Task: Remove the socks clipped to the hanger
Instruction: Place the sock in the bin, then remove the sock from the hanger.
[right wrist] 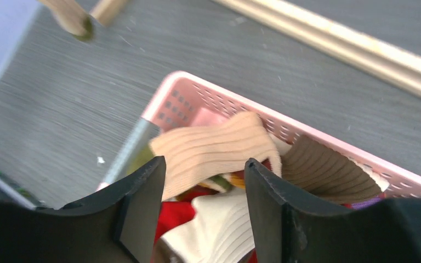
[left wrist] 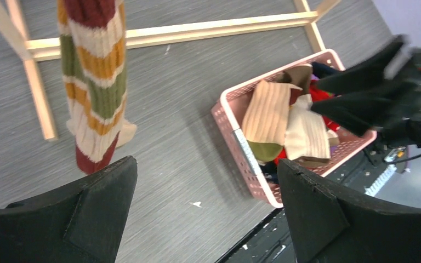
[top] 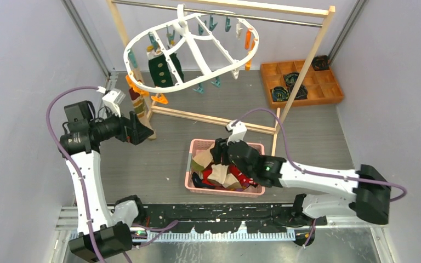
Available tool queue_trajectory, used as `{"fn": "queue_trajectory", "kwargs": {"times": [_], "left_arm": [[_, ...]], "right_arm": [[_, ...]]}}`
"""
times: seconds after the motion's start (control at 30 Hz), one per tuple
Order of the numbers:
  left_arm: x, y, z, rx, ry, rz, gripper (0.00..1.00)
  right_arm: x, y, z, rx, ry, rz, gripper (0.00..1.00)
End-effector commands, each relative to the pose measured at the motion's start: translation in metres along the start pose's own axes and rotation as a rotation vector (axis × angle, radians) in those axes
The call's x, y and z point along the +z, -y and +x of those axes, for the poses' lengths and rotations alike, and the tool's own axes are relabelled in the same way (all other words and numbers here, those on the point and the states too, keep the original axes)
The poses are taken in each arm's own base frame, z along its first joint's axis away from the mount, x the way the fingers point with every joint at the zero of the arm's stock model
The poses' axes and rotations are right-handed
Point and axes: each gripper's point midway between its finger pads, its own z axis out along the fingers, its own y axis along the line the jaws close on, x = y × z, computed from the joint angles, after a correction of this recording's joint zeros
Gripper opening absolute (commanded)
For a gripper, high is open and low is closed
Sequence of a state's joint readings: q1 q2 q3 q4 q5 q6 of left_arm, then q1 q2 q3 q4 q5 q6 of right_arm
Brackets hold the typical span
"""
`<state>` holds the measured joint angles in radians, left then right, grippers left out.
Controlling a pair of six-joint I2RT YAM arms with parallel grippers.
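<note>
The white oval hanger [top: 192, 52] hangs tilted from the metal rail of the wooden rack [top: 307, 60] at the back of the grey table [top: 142, 175]. Orange and teal clips dangle around its rim. A dark green sock [top: 161, 68] is clipped on the left side of the frame. Lower at the left end hangs a striped sock [left wrist: 93, 76], ribbed in red, cream, mustard and olive, with its toe down near the tabletop beside the rack's leg.

Over on the left, the left gripper [top: 142, 131] is raised and close to that striped sock. The wrist view shows its jaws spread wide with nothing between them, and the sock is just off the tip of one finger [left wrist: 104, 192], not touching.

Front and centre sits the pink basket [top: 194, 148], piled with loose socks. A beige ribbed sock [right wrist: 214, 150] lies draped on top, with cream, brown, olive and red ones around it.

The right gripper [top: 222, 150] hovers over the far side of the basket and points down into it. Its jaws are parted and nothing is pinched between them. The pile lies below the fingertips.

At back right, an orange tray [top: 301, 82] with compartments holds a few dark bundles.
</note>
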<state>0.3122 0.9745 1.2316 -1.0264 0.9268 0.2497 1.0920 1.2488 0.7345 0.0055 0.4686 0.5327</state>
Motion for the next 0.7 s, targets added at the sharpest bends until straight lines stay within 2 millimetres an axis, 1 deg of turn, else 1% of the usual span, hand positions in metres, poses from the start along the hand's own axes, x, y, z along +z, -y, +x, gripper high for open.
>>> {"fn": "queue_trajectory", "kwargs": {"times": [0.0,0.03,0.1,0.23,0.3,0.37,0.5,0.6,0.67], "left_arm": [[-0.003,-0.023,-0.004,0.063,0.030,-0.051,1.00],[-0.002,-0.030,-0.005,0.056,0.035,-0.057,1.00],[0.003,-0.044,-0.009,0.058,0.049,-0.065,0.99],[0.016,-0.073,-0.026,0.077,0.094,-0.086,0.95],[0.027,-0.083,-0.036,0.084,0.124,-0.067,0.89],[0.041,-0.093,-0.045,0.081,0.144,-0.071,0.86],[0.070,-0.102,-0.054,0.098,0.116,-0.063,0.82],[0.081,-0.111,-0.059,0.086,0.110,-0.056,0.77],[0.085,-0.122,-0.064,0.095,0.111,-0.083,0.72]], "right_arm": [[-0.038,-0.018,-0.062,0.018,0.225,-0.005,0.62],[-0.045,-0.025,-0.069,0.021,0.243,-0.023,0.62],[-0.055,-0.035,-0.076,0.016,0.257,-0.045,0.62],[-0.072,-0.055,-0.080,0.009,0.280,-0.096,0.62],[-0.080,-0.064,-0.082,0.010,0.297,-0.109,0.62],[-0.089,-0.077,-0.078,0.010,0.307,-0.135,0.62],[-0.108,-0.099,-0.065,-0.038,0.328,-0.142,0.61],[-0.120,-0.107,-0.063,-0.062,0.336,-0.148,0.59],[-0.127,-0.110,-0.065,-0.053,0.343,-0.156,0.57]]}}
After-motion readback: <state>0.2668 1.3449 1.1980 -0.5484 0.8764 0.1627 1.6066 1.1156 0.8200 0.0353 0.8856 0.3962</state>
